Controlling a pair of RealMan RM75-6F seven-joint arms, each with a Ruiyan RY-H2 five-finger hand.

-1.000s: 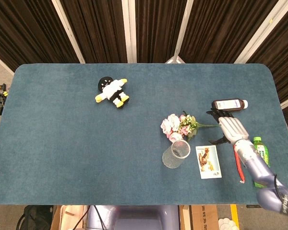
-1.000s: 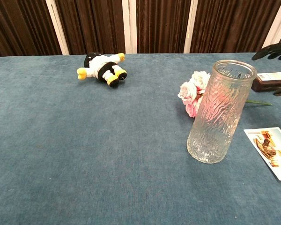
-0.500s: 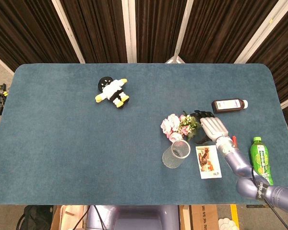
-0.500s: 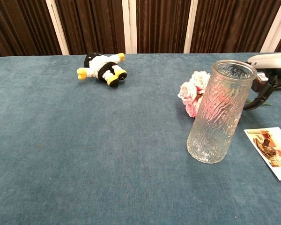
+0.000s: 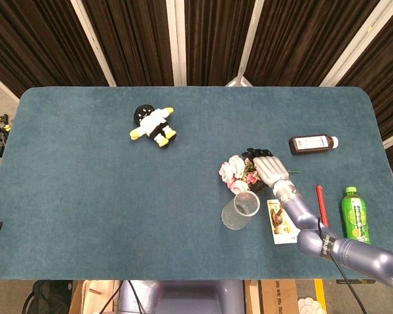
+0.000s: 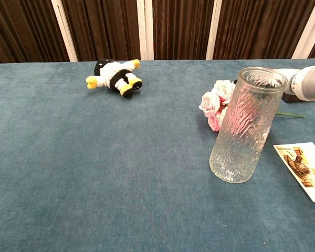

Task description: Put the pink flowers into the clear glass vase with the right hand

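1. Dark curtains hang behind a table (image 5: 85,196) covered in blue felt, where the task's things sit toward the robot's right side.
2. Pink flowers (image 5: 236,171) lie flat on the felt, just behind the glass vase (image 5: 240,210), blooms pointing toward the table's middle and a thin green stem running out to the right.
3. That vase stands upright and holds nothing; the chest view shows it empty through its ribbed wall.
4. Over the stem end of the flowers sits the right hand (image 5: 268,169), palm down, dark fingertips reaching the leaves.
5. Its fingers are still open and have not closed on the stems; the head view shows its back, and the vase hides most of it in the chest view.
6. Of the left hand, only a dark fingertip shows, at the left edge of the head view.
7. Judging from this, the task is at its start: the flowers are not lifted, and the grasp, the lift, the turn upright and the lowering into the vase all remain.
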